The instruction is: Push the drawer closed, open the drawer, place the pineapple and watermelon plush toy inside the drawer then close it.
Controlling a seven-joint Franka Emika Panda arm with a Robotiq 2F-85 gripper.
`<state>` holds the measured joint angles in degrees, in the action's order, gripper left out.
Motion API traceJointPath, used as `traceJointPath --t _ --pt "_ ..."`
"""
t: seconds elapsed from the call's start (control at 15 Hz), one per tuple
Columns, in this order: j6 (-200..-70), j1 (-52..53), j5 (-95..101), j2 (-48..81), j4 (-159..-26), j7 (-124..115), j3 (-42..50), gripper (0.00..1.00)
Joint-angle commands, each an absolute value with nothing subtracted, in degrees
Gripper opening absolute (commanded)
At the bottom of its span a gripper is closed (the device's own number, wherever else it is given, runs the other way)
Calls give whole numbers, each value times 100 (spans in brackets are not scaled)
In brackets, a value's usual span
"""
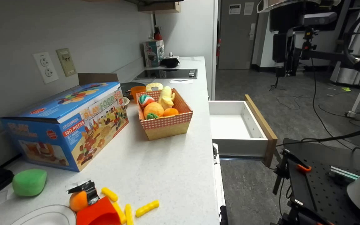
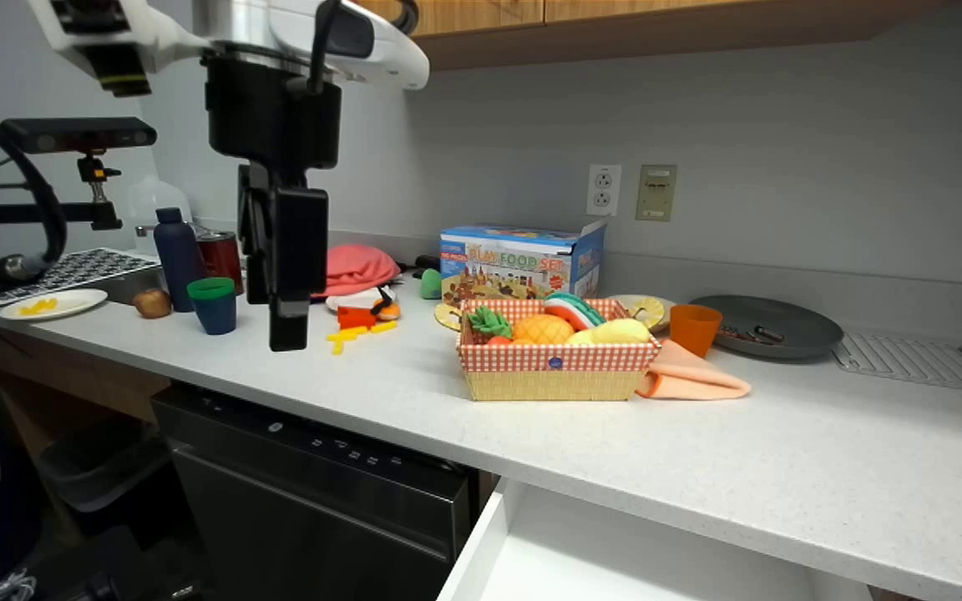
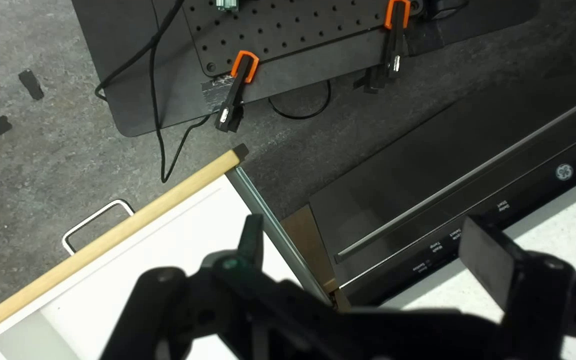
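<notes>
The drawer (image 1: 230, 125) stands pulled out below the counter, showing a white inside and a tan wooden front. In the wrist view the drawer (image 3: 168, 250) appears at lower left, its metal handle (image 3: 95, 225) facing the floor side. A woven basket (image 2: 552, 386) on the counter holds the orange pineapple (image 2: 544, 329), which has green leaves, and the striped watermelon plush toy (image 2: 574, 310). Both toys also show in an exterior view, the pineapple (image 1: 153, 109) in front of the watermelon (image 1: 145, 99). High above the floor, apart from drawer and basket, my gripper (image 3: 368, 247) is open with nothing between its fingers.
A yellow banana (image 1: 166, 97) and an orange (image 1: 171, 112) share the basket. The play food box (image 1: 73, 122) stands by the wall. Beside the drawer is a black dishwasher (image 3: 418, 175). The robot's black stand (image 3: 308, 65) carries orange clamps. A dark pan (image 2: 769, 325) lies behind the basket.
</notes>
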<state>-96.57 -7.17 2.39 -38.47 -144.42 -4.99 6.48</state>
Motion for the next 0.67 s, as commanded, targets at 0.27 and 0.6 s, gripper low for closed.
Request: traceJointPath --t 0.27,0.6 --pt "-10244 -1093 850 -1479 -13431 -92 1106 100" --pt "-10570 -1377 1125 -234 -12809 477 1535 100"
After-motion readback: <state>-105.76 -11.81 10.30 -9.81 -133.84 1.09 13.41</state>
